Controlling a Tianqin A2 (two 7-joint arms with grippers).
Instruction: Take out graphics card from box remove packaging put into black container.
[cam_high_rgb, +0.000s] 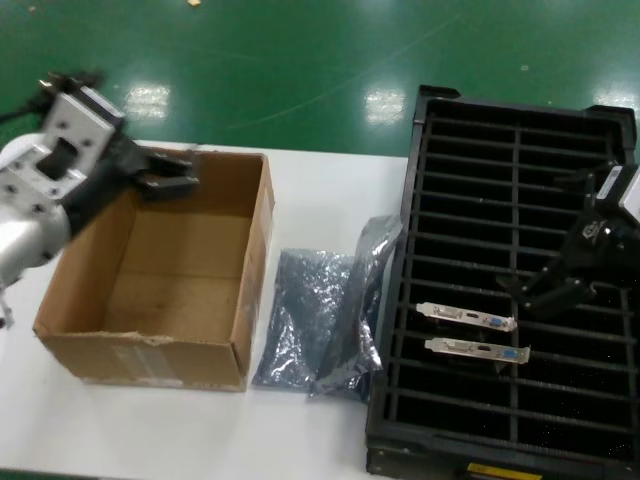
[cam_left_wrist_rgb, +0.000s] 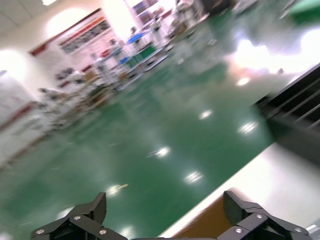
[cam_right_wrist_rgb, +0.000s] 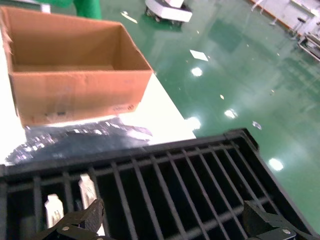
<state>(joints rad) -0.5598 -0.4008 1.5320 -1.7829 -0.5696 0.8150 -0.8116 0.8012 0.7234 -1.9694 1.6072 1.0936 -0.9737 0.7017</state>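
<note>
Box (cam_high_rgb: 180, 270) looks empty, two cards (cam_high_rgb: 465, 317) slotted; we have both open, empty grippers (cam_high_rgb: 165, 180) (cam_high_rgb: 555, 290) above the box and the tray (cam_high_rgb: 520, 130).

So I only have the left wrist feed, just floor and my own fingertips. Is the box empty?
Observer: In the head view the box shows only bare cardboard inside; no card in it.
Operator: Where did the cards go?
Observer: Two graphics cards sit in adjacent slots of the black container, silver brackets showing.
Operator: And the bags?
Observer: The packaging lies crumpled on the table between box and container.
Operator: Where are the arms?
Observer: The left gripper is open over the box's far left corner; the right gripper is open above the container, near the cards.
</note>
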